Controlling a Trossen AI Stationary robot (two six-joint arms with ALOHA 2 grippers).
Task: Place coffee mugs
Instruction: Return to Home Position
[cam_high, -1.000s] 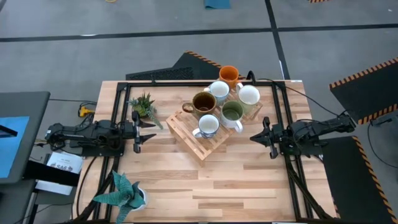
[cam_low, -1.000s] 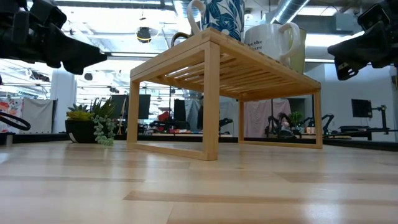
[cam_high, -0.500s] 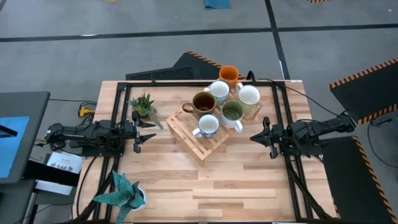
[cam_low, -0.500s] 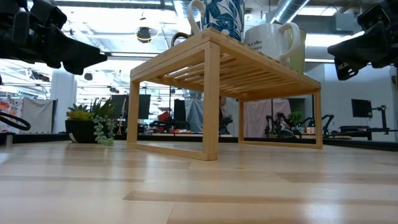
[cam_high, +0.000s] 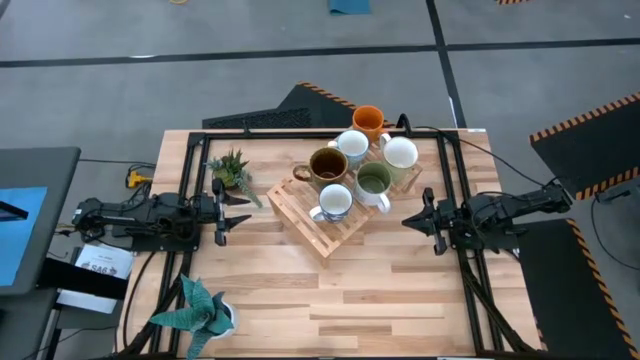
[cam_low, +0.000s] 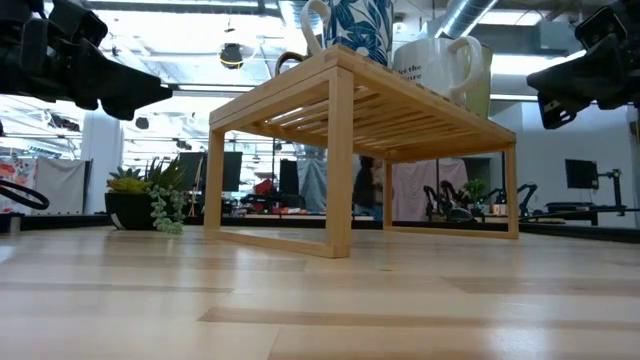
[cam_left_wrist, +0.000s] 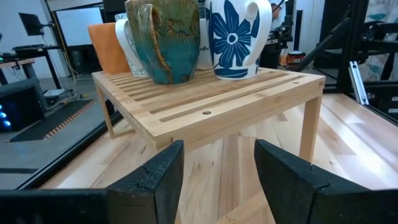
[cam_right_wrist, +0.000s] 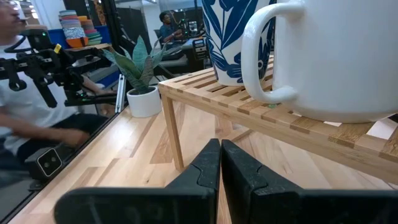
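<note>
A slatted light-wood rack (cam_high: 300, 215) stands on the table with several mugs on top: dark brown (cam_high: 327, 166), pale green (cam_high: 374, 181), a white one with blue flowers (cam_high: 335, 203), and two white ones (cam_high: 352, 146) (cam_high: 400, 153). An orange mug (cam_high: 368, 120) sits at the rack's far corner; whether it rests on the rack I cannot tell. My left gripper (cam_high: 245, 208) (cam_left_wrist: 217, 180) hovers open to the left of the rack, pointing at it. My right gripper (cam_high: 408, 220) (cam_right_wrist: 221, 163) hovers shut to the right of the rack, also pointing at it. Neither touches anything.
A small potted plant (cam_high: 232, 170) stands on the table just left of the rack, close to my left gripper. A second plant in a white pot (cam_high: 200, 308) sits at the near left corner. Bare tabletop (cam_high: 380, 290) lies on the near side of the rack. People show in the room beyond.
</note>
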